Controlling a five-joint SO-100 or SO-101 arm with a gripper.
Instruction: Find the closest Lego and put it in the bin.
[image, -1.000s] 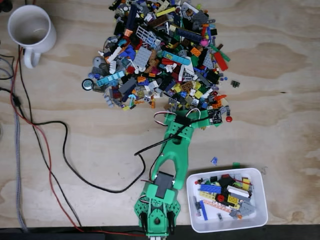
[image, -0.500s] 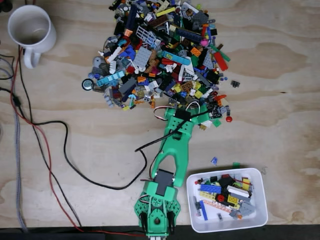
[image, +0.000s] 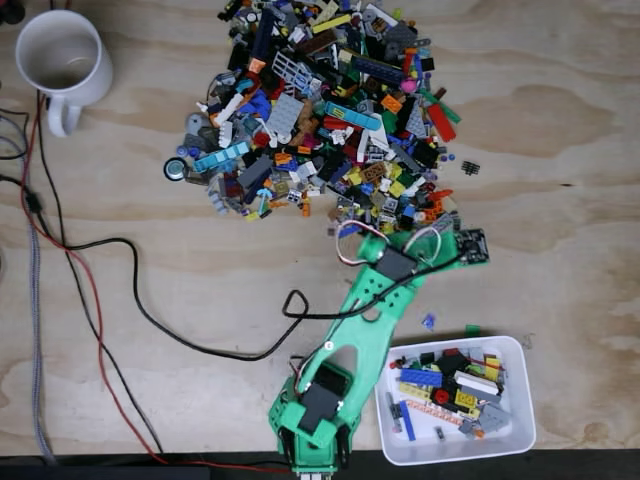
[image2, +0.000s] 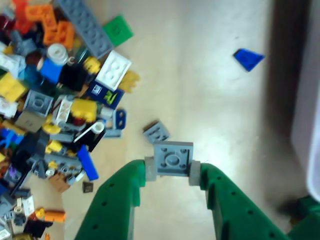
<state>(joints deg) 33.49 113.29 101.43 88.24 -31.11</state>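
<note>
Wrist view: gripper (image2: 172, 175) clamped on grey plate (image2: 172, 157). Keep clamp firm; swing over bin (image: 520, 400) wall, release above contents.

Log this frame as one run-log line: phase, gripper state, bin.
phase: carrying toward bin | gripper: shut on grey square Lego plate, lifted off pile | bin: holds several pieces, grey plate not yet in
</note>
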